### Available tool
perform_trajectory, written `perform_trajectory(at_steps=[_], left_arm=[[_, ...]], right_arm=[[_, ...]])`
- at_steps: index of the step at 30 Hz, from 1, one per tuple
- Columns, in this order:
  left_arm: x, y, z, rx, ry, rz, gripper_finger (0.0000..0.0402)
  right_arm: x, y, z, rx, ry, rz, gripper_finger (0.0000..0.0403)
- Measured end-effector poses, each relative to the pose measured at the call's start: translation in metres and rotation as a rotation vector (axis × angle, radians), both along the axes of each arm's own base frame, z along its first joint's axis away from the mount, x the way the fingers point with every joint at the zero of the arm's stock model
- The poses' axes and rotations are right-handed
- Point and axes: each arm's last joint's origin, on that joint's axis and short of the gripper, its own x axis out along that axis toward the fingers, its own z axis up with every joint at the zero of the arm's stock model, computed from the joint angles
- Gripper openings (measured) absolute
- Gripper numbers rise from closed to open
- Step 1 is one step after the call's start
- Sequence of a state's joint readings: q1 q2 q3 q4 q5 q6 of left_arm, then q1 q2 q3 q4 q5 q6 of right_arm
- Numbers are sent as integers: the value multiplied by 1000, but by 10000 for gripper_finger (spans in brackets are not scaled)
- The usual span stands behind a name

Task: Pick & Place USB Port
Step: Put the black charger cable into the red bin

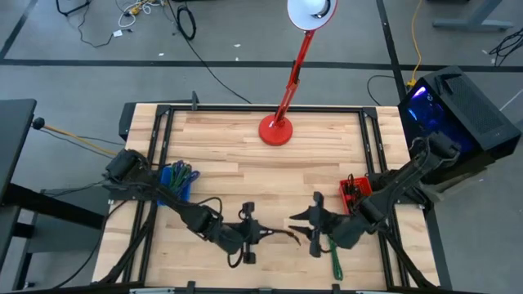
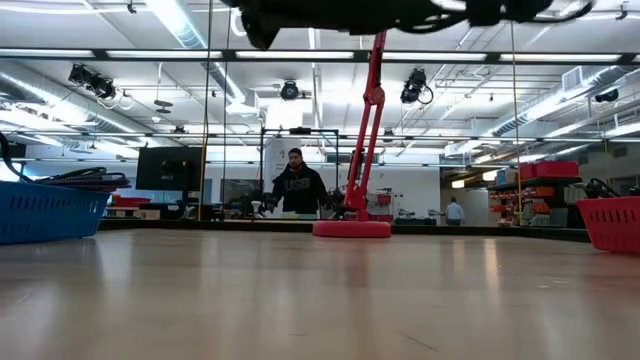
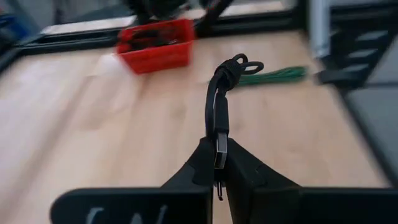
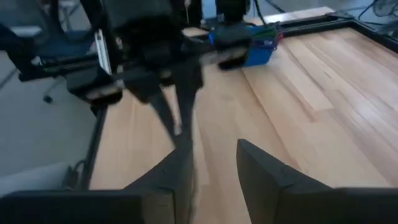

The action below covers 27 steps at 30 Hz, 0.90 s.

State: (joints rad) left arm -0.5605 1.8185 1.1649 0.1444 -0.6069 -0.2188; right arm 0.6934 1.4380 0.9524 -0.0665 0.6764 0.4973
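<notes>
A black USB cable (image 3: 217,99), coiled into a short bundle, sticks out ahead of my left gripper (image 3: 219,163), which is shut on it above the table's near middle (image 1: 263,234). In the high view the cable (image 1: 284,234) reaches toward my right gripper (image 1: 308,232). That gripper is open, and its fingers (image 4: 267,171) face the left gripper (image 4: 171,93) at close range. I cannot tell whether the right gripper touches the cable. Both arms show only as dark shapes at the top of the low view. My left gripper pinches the cable at its plug end, with the silver plug (image 3: 221,148) between the two fingers. The fingers come from the table's left, slanting a little downward, and lie along the cable. The bundle juts out past the fingertips toward the right, lifted clear of the table.
A green cable (image 1: 335,261) lies on the table below the right gripper. A red basket (image 1: 356,191) stands at the right edge and a blue basket (image 1: 176,183) at the left. A red lamp's base (image 1: 276,131) stands at the far middle. A person (image 2: 297,188) stands beyond the table.
</notes>
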Motion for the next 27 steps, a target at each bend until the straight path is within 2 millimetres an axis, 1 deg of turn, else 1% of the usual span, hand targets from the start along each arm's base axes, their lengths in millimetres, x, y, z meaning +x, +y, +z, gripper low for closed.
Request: perform_trajectory(at_steps=[3,8,12,16,20,27], left_arm=[[6,7,13,83,73,66,16],[11,14,35,171,133,140,16],[15,12,48,162,104,144,16],[14,8,51,166,99,133,16],[11,6,50,173,115,130,16],[6,0,48,166,131,121,16]], right_arm=[[5,-4,-3,15,29,21,123],[6,-4,-6,9,45,26,123],[6,-4,-7,5,49,27,123],[6,-4,-8,-4,53,28,123],[7,-6,-8,-22,44,-2,123],[8,-8,-8,-28,45,-3,123]])
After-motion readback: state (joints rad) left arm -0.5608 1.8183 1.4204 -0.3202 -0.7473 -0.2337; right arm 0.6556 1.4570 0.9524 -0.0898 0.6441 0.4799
